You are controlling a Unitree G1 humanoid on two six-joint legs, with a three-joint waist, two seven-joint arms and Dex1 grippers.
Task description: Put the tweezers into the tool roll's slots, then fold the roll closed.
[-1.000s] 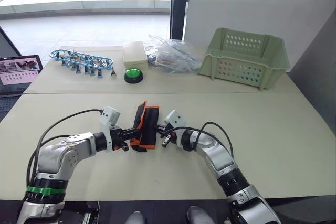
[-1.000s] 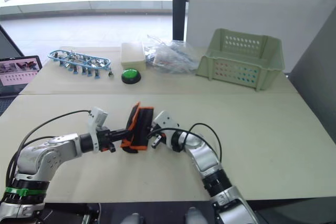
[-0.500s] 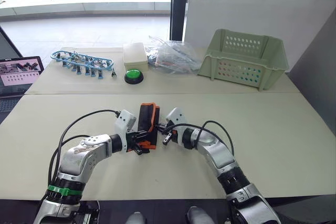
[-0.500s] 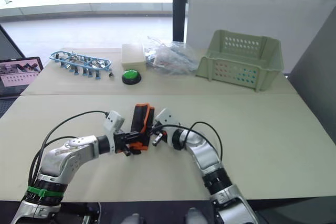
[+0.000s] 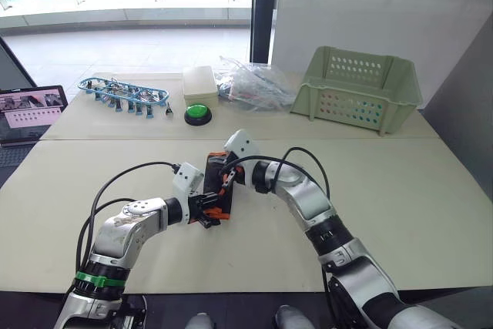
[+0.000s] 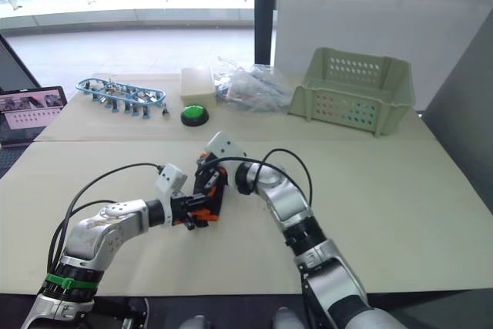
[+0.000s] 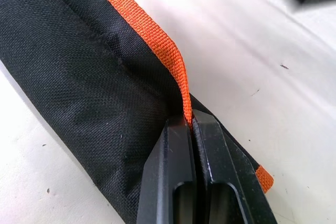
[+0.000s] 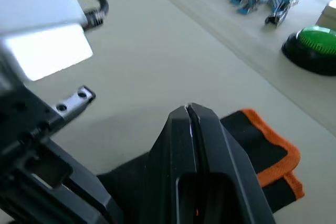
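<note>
While left gripper stays clamped on orange trim of black fabric tool roll, right gripper, fingers pressed together, empty, has swung over roll from beside it; fold nearly closed.

Counter: pale beige, two slabs meeting at a seam.
Near slab: the roll, folded, lay near the seam.
Far slab: blue rack, cream box, green button, clear bags, green basket.
Left edge: laptop.
</note>
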